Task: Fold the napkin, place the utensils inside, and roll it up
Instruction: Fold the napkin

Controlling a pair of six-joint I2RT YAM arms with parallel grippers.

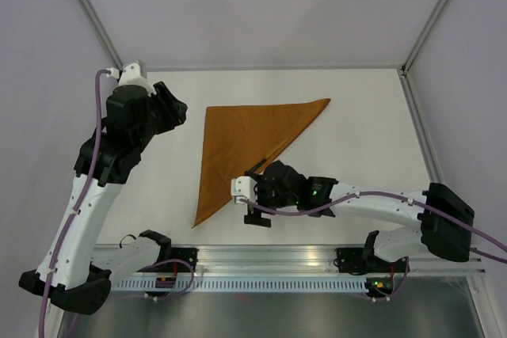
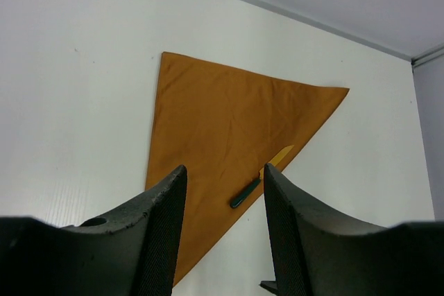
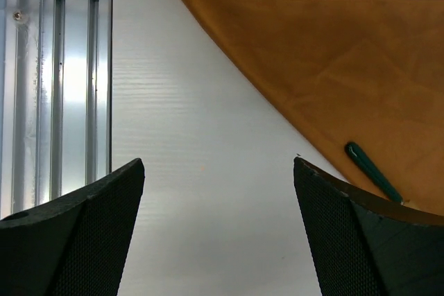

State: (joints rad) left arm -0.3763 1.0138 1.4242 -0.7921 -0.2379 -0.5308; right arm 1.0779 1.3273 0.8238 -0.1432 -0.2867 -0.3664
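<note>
1. The left claw [image 2: 224, 171] is released, its fingers apart with nothing between them, clear of the white table [image 2: 76, 102].
2. Ahead of it the napkin [image 2: 222, 129] lies flat, folded into a triangle.
3. A utensil [image 2: 261, 177], with a dark green handle and a yellowish end, rests on the cloth by its long edge, seen through the gap between those fingers.
4. The right claw [image 3: 218, 164] gapes wide and empty. The napkin lies ahead and to its right, the utensil's handle just past its right-hand fingertip, and a metal rail [image 3: 62, 67] to its left.

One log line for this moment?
rust-orange cloth napkin: folded triangle | dark slender utensil: on it | left gripper: open | right gripper: open
</note>
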